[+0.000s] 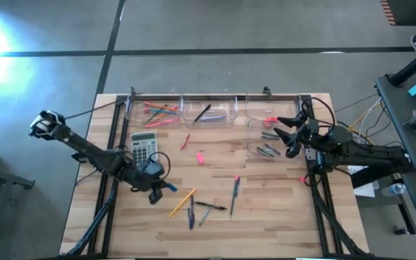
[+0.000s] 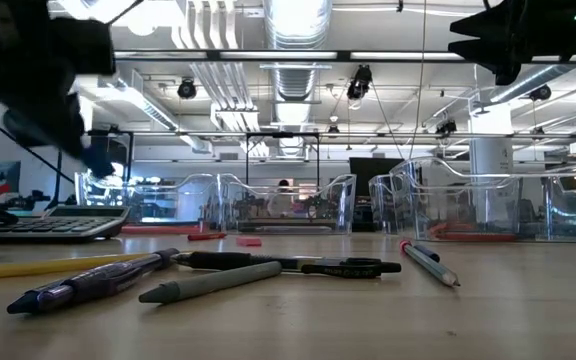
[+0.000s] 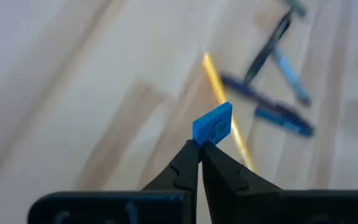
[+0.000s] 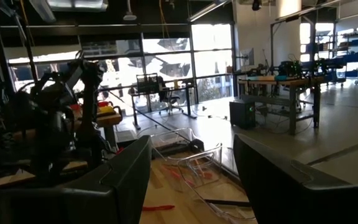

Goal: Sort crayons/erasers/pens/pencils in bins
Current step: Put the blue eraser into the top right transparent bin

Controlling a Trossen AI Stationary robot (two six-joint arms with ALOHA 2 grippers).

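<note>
High view gives you the calculator (image 1: 144, 146) as your landmark on the bench (image 1: 266, 217). Your left gripper (image 1: 166, 186) sits just below and right of it, jaws pinched tight on a small blue eraser (image 3: 213, 122), lifted off the wood. Loose pens (image 1: 212, 207) and an orange pencil (image 1: 181, 203) lie farther right of the calculator, nearer the front edge; a pink eraser (image 1: 200, 157) lies right of it. The bins (image 1: 208, 110) line the back edge beyond it. Your right gripper (image 1: 286, 135) hovers far right over a bin, jaws partly apart and, as far as you can see, empty.
</note>
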